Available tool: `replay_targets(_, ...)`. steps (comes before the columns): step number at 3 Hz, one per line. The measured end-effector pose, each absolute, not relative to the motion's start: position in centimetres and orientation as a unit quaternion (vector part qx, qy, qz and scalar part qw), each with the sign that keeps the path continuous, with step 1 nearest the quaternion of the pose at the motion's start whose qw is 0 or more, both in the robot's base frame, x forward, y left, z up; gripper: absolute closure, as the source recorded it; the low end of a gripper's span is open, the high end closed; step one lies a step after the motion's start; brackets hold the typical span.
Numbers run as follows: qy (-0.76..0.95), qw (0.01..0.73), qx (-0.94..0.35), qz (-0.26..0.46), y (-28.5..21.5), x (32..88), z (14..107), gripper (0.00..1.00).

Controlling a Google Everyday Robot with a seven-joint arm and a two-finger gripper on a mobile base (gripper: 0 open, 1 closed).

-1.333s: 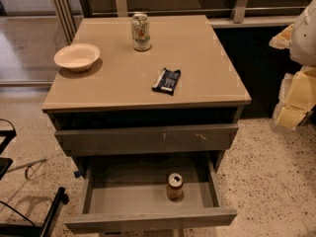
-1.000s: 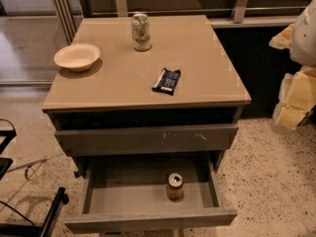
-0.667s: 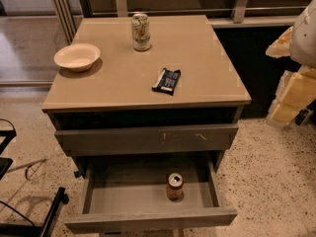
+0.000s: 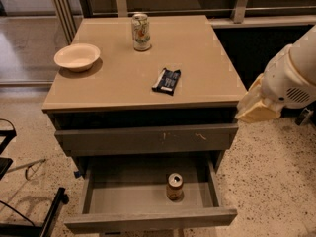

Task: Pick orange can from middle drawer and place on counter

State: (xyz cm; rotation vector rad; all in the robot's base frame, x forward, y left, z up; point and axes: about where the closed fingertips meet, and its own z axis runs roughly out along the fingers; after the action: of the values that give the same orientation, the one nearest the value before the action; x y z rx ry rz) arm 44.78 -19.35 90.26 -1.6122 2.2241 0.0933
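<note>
The orange can stands upright on the grey floor of the open middle drawer, right of its centre, silver top up. The tan counter tops the dark grey cabinet. My white arm comes in from the right edge. Its pale end with the gripper hangs beside the counter's front right corner, above and to the right of the can and well apart from it.
On the counter stand a pale green-and-white can at the back, a cream bowl at the left and a dark snack bar near the middle. The upper drawer front with orange scratches is shut. Black chair legs are at the lower left.
My arm has moved left and down at the right edge, closer to the counter's front right corner. The can, drawer and counter objects have not moved.
</note>
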Motion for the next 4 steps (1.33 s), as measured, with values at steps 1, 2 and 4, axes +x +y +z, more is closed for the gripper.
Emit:
replay_targets(1,0.799,0.216,-0.556,0.075,-17.7,45.6,84.8,0.88)
replay_targets(2,0.81,0.225,-0.531,0.105,-16.5,45.7,77.4,1.0)
replay_targets(4,0.804,0.232,-0.537,0.108,-17.0,45.5,75.0,1.0)
